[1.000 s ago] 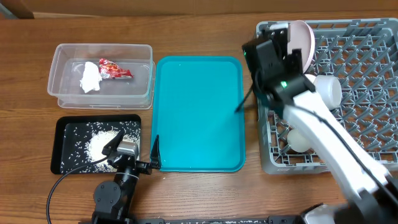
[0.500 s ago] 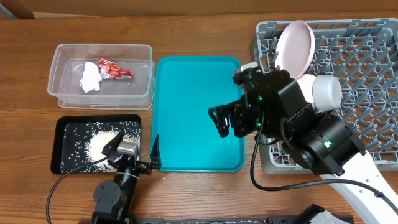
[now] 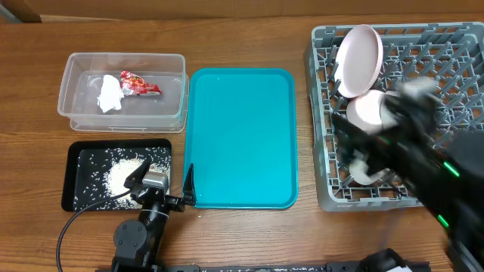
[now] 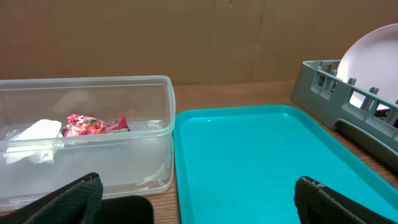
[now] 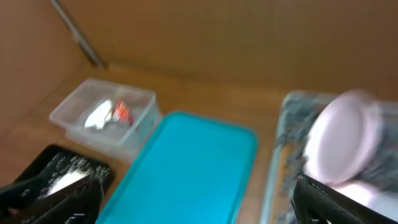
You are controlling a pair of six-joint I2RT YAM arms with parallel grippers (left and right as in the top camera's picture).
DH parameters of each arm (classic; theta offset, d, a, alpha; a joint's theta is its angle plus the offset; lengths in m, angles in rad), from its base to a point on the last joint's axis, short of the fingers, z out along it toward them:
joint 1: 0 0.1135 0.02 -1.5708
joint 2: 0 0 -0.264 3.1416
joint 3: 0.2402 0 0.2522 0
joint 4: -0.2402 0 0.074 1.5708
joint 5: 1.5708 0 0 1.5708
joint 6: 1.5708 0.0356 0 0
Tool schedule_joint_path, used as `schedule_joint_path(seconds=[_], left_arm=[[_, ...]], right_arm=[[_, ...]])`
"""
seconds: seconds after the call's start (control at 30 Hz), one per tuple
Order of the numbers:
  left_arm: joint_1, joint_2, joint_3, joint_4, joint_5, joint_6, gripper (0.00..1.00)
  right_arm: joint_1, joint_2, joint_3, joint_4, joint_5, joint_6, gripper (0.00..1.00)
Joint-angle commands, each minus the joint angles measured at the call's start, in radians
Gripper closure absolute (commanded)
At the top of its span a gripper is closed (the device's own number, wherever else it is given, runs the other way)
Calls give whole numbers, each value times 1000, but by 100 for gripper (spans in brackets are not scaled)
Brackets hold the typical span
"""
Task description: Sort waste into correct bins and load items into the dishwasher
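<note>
The grey dish rack at the right holds an upright pink plate, a pink cup and a white bowl. My right gripper is open and empty. Its arm is a blur over the rack's front part. The right wrist view looks down on the teal tray and the plate. My left gripper is open and empty, low at the tray's front left corner. The teal tray is bare.
A clear bin at the back left holds a red wrapper and a white tissue. A black tray with scattered rice lies in front of it. The rack's edge shows in the left wrist view.
My right arm has swung from the plate at the rack's back corner, over the tray's right edge, to above the rack's front. The plate stays in the rack. The left arm has not moved.
</note>
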Motion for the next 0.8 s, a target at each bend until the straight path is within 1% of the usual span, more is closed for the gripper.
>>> schedule_joint_path(seconds=[0.0, 0.13, 0.2, 0.27, 0.4, 0.5, 0.63, 0.77], left_arm=[[6, -5, -3, -2, 11, 15, 0], [6, -5, -3, -2, 11, 15, 0], [6, -5, -3, -2, 11, 15, 0], [6, -5, -3, -2, 11, 15, 0], [6, -5, -3, -2, 11, 15, 0], [6, -5, -3, -2, 11, 15, 0], [6, -5, -3, -2, 11, 15, 0], [6, -5, -3, -2, 11, 15, 0]], right_arm=[[-97, -167, -46, -29, 73, -113, 0], [-146, -296, -179, -1, 72, -113, 0], [-156, -349, -266, 37, 72, -113, 0], [-163, -411, -389, 98, 68, -112, 0], [-169, -526, -654, 259, 63, -111, 0], [-169, -610, -863, 432, 53, -100, 0], [-182, -722, -1092, 617, 2, -93, 0], [-196, -833, -1240, 692, -61, -93, 0]])
